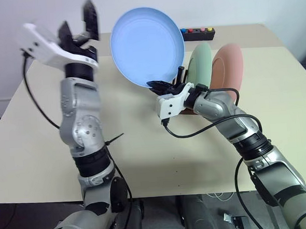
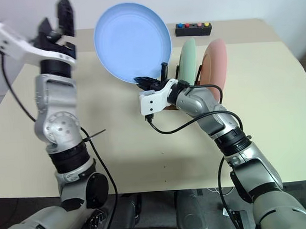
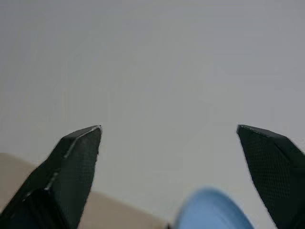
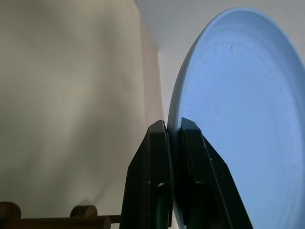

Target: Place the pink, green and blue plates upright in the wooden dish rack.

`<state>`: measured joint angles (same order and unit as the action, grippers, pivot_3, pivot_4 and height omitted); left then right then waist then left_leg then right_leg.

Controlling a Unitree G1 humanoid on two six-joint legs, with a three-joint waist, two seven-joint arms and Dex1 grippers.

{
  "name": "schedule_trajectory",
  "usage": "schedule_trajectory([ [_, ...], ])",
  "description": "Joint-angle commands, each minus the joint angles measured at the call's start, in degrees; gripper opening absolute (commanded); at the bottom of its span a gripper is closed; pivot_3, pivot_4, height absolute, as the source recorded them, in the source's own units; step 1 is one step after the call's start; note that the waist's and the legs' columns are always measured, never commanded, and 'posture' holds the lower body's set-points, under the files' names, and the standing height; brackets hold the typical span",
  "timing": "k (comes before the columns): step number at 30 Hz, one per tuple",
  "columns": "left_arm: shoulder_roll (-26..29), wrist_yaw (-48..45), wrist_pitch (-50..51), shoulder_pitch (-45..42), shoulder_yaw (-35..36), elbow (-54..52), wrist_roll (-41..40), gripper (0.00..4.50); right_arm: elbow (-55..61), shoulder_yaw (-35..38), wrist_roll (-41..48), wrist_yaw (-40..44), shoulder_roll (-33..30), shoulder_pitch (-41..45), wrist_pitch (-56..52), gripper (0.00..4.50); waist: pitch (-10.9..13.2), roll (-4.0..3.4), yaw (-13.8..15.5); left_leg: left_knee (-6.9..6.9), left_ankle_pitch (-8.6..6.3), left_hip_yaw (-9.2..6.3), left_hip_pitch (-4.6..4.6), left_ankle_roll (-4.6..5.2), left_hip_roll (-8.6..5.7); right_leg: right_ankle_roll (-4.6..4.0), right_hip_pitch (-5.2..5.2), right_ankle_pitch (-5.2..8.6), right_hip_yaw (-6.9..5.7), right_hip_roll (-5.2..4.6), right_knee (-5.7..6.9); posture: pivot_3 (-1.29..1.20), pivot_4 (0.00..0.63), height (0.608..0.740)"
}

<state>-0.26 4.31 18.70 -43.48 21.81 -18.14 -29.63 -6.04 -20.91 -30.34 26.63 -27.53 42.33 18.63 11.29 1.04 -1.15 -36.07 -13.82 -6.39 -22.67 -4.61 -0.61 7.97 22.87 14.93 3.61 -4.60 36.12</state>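
My right gripper (image 1: 159, 85) is shut on the lower rim of the blue plate (image 1: 148, 46) and holds it upright above the table, its face turned toward me. In the right wrist view both fingers (image 4: 155, 181) pinch that rim, with pegs of the wooden dish rack (image 4: 57, 222) just beside them. Behind my right forearm the green plate (image 1: 202, 62) and the pink plate (image 1: 229, 65) stand upright side by side in the rack. Up to the left of the blue plate, clear of it, my left gripper (image 1: 77, 23) stands open and empty, pointing upward.
A small black box with coloured buttons (image 1: 198, 34) lies at the table's far edge behind the plates. The beige table (image 1: 144, 146) stretches bare in front of the rack. A black cable (image 1: 195, 130) loops under my right wrist.
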Motion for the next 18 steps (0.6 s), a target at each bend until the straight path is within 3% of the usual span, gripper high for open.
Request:
schedule_trajectory([
  [1,7.18,-1.05,-3.05,-0.03,4.16,1.59,1.06,4.49,2.47,1.82,2.71,-1.19,0.44,2.13,4.47,0.00,0.00,0.00,-0.05,-0.01,0.00,0.00,0.00,0.00,0.00,0.00,0.01,0.00,0.00,0.00,0.00,0.00,0.150,0.734],
  [7,19.49,-5.85,-0.66,8.19,0.30,8.32,9.06,4.49,8.12,6.87,22.57,3.09,8.80,0.27,-4.21,0.00,0.00,0.00,-0.55,0.04,0.00,-0.02,0.04,0.01,0.01,0.00,-0.02,0.00,0.00,0.01,0.03,0.00,0.150,0.734],
  [11,23.23,-13.57,0.32,14.71,-2.58,8.49,8.14,4.49,16.52,12.05,41.17,4.94,14.92,-1.27,-20.24,0.00,0.00,0.00,-0.22,0.00,-0.01,-0.08,0.03,0.02,0.00,0.00,-0.07,0.00,-0.01,0.01,0.05,0.00,0.150,0.734],
  [18,25.20,-24.65,-1.15,23.43,-8.89,5.22,7.46,4.49,26.20,19.57,60.22,1.03,17.79,-4.07,-40.20,0.00,0.01,-0.03,-0.01,0.05,-0.01,-0.11,0.05,0.02,0.02,-0.06,-0.02,-0.02,-0.03,0.01,0.12,0.00,0.150,0.734],
])
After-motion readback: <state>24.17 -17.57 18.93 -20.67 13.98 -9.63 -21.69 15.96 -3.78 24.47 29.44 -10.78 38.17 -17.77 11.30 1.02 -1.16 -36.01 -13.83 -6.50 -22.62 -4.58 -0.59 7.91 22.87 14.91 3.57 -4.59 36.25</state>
